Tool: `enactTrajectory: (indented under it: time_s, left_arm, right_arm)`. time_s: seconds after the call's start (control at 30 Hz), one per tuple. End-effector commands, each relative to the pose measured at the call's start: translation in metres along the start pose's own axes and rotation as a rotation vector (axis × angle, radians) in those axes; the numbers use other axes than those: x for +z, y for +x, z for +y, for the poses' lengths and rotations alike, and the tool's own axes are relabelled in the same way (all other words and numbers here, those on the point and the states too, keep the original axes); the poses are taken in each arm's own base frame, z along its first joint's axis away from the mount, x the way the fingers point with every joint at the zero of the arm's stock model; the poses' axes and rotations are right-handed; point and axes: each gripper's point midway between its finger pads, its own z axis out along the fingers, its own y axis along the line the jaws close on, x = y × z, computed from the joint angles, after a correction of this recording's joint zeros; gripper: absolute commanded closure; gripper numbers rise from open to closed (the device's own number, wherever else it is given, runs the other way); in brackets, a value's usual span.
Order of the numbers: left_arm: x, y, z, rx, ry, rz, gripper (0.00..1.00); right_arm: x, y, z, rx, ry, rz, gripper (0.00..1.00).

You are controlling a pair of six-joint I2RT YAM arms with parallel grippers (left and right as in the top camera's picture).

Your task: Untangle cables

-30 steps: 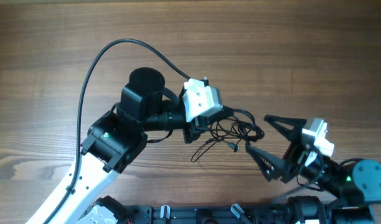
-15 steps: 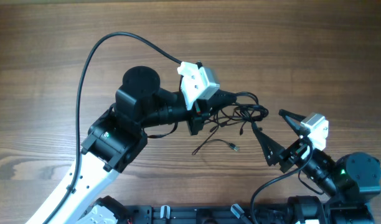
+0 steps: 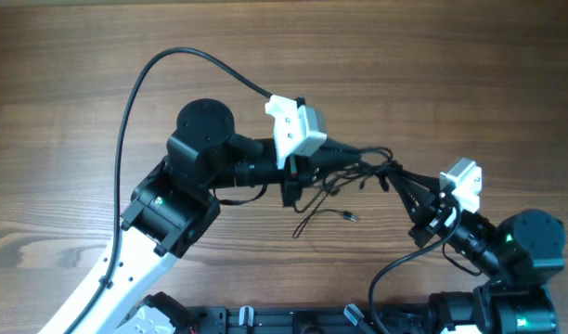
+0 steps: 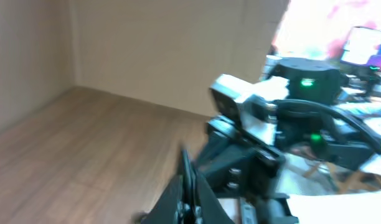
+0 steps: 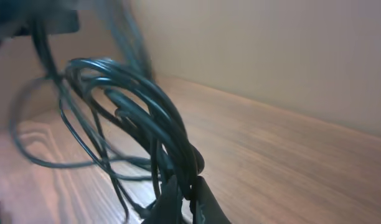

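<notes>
Slants in from the lower left, elbow bent, with the left gripper (image 4: 188,193) pressed together, apparently on the cables (image 3: 363,165) at mid-table. Rises from the lower right with the right gripper (image 5: 183,196) pinching the same bunch's looped strands. Shows one loose end (image 3: 323,218) trailing just below the bunch. Offers bare table (image 3: 470,65) across the far side and the left; crowds near the black rail (image 3: 293,320) along the near edge.

Black cables (image 5: 178,140) against a brown, streaky wood-grain tabletop (image 3: 432,56); the left arm (image 3: 187,181) black, its lower link white.
</notes>
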Motion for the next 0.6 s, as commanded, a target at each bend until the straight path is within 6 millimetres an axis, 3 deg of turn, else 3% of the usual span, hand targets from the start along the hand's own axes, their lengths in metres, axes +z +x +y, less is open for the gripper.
enactTrajectory:
  time_s: [0.0,0.13,0.17,0.2,0.23,0.27,0.3,0.4,0.57]
  left_arm:
    - [-0.003,-0.003,0.03,-0.012,-0.183,-0.015,0.96]
    - [-0.003,-0.006,0.03,-0.055,-0.183,-0.031,0.92]
    - [-0.002,-0.006,0.031,-0.056,-0.185,-0.03,0.73]
    - [-0.002,-0.005,0.031,-0.058,-0.185,-0.028,0.47]
    - [-0.002,-0.004,0.031,-0.063,-0.186,-0.022,0.01]
    - [-0.002,-0.001,0.031,-0.069,-0.181,-0.013,0.0]
    - [0.001,-0.005,-0.006,-0.036,0.029,-0.014,0.0]
    - [-0.005,-0.008,-0.047,0.005,0.268,-0.016,0.0]
    - [0.006,0.011,-0.054,-0.07,0.313,0.05,0.0]
  right_arm:
    - [-0.002,-0.014,0.02,0.046,-0.115,-0.042,0.96]
    - [-0.003,-0.021,0.027,0.065,-0.159,-0.061,0.96]
    - [-0.004,-0.022,0.03,0.064,-0.178,-0.066,0.95]
    - [-0.005,-0.024,0.033,0.06,-0.196,-0.072,0.96]
    - [-0.005,-0.027,0.034,0.077,-0.2,-0.078,0.96]
    - [-0.005,-0.027,0.034,0.103,-0.201,-0.078,0.96]
    - [-0.004,-0.024,0.029,0.123,-0.173,-0.065,0.96]
    - [-0.004,-0.023,0.029,0.138,-0.171,-0.062,0.96]
    - [-0.004,-0.023,0.029,0.176,-0.177,-0.058,0.96]
